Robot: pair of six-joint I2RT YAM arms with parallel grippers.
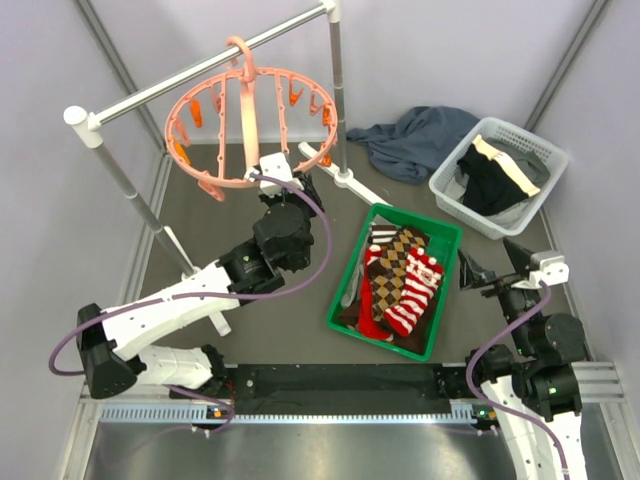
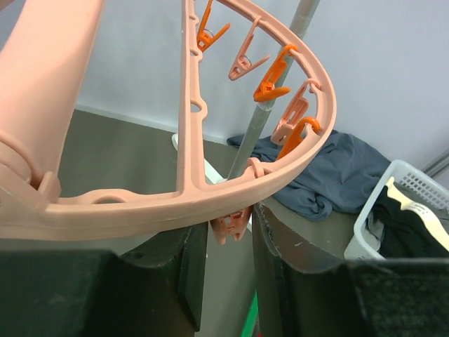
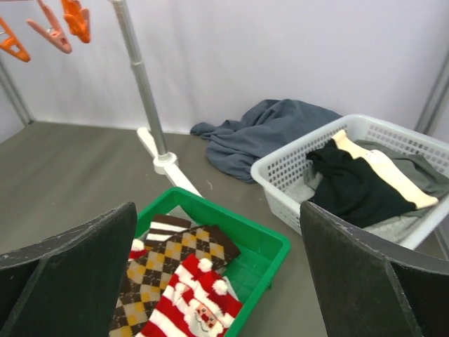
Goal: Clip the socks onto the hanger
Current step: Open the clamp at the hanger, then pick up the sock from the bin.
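The salmon-pink ring hanger [image 1: 250,125] hangs by its hook from the grey rail, with orange clips around its rim. My left gripper [image 1: 295,185] is raised under the ring's near right edge. In the left wrist view its jaws [image 2: 229,226] stand close on either side of a small pink clip [image 2: 231,223] under the ring [image 2: 210,193]. The socks [image 1: 400,280], striped, argyle and red, lie piled in the green bin [image 1: 350,265]. My right gripper [image 1: 492,262] is wide open and empty to the right of the bin. Its wrist view [image 3: 217,210] shows the socks [image 3: 189,295] below.
The grey rail [image 1: 200,70] stands on two posts with white feet; its right post [image 1: 337,100] is just behind the bin. A dark blue-grey cloth [image 1: 415,140] lies at the back. A white basket [image 1: 452,190] with black and cream garments stands at the back right.
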